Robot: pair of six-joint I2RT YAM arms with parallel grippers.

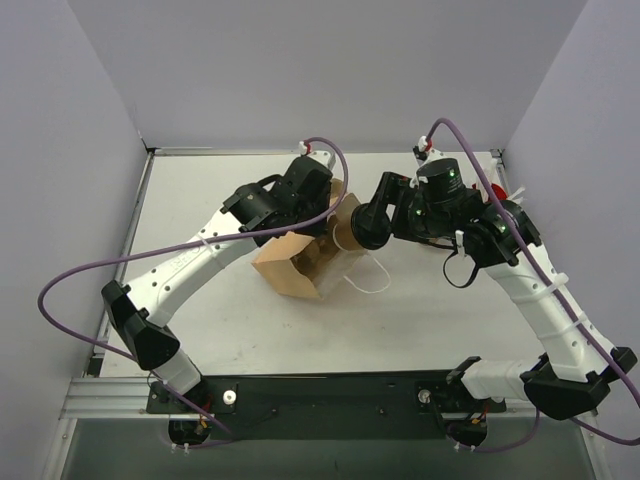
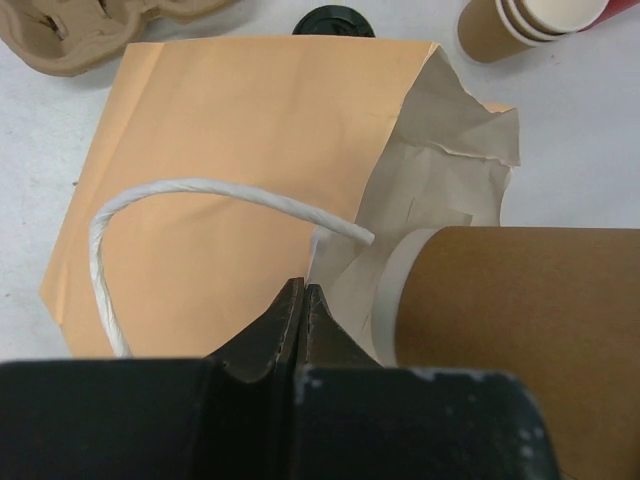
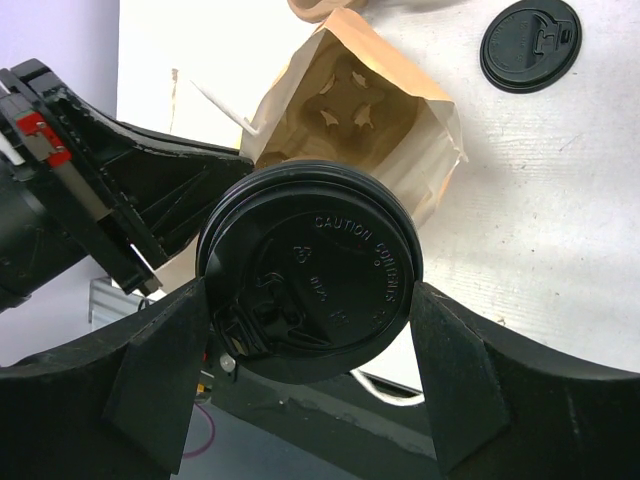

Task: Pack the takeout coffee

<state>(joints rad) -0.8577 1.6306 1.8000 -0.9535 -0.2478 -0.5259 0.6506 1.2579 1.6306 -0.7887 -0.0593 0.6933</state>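
Right claw (image 3: pixel 310 335) clamps the lidded takeout coffee cup (image 3: pixel 310 270) at the paper bag's (image 1: pixel 290 268) 2 o'clock mouth. Left claw (image 2: pixel 303 310) pinches its rim shut. Cup seems not yet inside.

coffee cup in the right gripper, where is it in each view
top external: coffee cup at centre, at the paper bag mouth.
left wrist: its brown side, lower right, beside the paper bag.
right wrist: lid facing camera, centre, in the right gripper, paper bag behind.
shared landmark: the paper bag.
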